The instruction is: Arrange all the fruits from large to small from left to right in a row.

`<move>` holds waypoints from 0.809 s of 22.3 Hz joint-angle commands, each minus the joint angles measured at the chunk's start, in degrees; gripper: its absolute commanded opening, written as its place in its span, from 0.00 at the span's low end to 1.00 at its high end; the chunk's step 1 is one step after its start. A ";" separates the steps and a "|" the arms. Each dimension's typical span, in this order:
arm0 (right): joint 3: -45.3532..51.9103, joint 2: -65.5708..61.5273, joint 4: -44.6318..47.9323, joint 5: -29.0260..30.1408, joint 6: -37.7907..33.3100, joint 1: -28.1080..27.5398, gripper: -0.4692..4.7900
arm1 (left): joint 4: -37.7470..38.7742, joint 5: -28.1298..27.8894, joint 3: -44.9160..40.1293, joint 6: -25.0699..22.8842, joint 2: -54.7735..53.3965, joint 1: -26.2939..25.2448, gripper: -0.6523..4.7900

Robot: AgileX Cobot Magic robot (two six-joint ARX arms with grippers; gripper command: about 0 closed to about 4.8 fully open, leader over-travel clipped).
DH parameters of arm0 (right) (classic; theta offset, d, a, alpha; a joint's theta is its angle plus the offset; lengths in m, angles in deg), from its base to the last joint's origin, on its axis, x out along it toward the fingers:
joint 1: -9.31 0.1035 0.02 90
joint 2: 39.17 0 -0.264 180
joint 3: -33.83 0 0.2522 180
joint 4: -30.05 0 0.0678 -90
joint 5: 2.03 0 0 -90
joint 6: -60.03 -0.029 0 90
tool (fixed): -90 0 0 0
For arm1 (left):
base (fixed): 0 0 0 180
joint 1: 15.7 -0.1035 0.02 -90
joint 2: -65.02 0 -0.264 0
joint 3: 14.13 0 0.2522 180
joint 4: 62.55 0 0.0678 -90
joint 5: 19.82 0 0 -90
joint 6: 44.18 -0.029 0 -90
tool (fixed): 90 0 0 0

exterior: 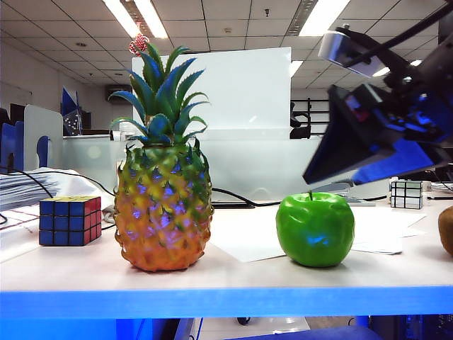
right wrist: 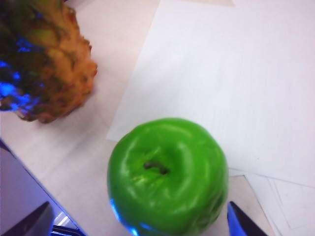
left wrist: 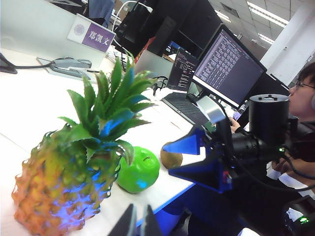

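While your right gripper [exterior: 340, 185] is hanging in the air above the apple, a little to the right and on the near side, its two dark fingers are standing spread wide apart and are grasping nothing. From that arm's own camera you are looking straight down on the apple, stem upward, with one fingertip [right wrist: 29, 223] on each side of it and clear gaps between the tips and the green skin, so nothing is touching yet.

Across the table [exterior: 226, 280], the fruits are sitting in a row as the exterior view has them. The pineapple [exterior: 163, 212] is standing upright on the left, its spiky green crown pointing up. The apple is resting right of centre, just in front of a white sheet of paper [exterior: 248, 241], well apart from the pineapple. The kiwi [exterior: 446, 230] is lying at the far right edge of that view, only partly in frame; in the left wrist view you are seeing it just beyond the apple.

A multicoloured puzzle cube [exterior: 69, 220] is sitting left of the pineapple, and a paler cube [exterior: 405, 193] is standing farther back on the right.

Your left gripper [left wrist: 137, 223] is staying out of the exterior view; only its two finger tips are showing in its own camera, close together with a narrow slit between them, gripping nothing.
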 commanded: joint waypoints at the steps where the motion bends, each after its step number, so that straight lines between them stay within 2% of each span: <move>1: -0.15 -2.36 3.04 -0.48 0.33 0.13 1.00 | -0.72 0.20 0.13 -0.26 0.09 -0.04 0.18; 9: -0.20 -8.66 6.97 -0.50 0.31 0.13 1.00 | -0.74 1.86 0.13 -0.33 0.09 -0.04 0.18; 12: -0.20 -10.78 9.97 -0.90 0.28 0.13 1.00 | -0.72 3.50 0.13 -2.71 0.09 -0.04 0.20; 14: -0.22 -12.46 10.95 -2.45 0.31 0.13 1.00 | -0.72 3.98 0.13 -4.52 0.09 -0.04 0.30; 18: -0.24 -16.09 12.39 -3.43 0.28 0.13 1.00 | -0.52 4.74 0.13 -7.98 0.09 -0.04 0.30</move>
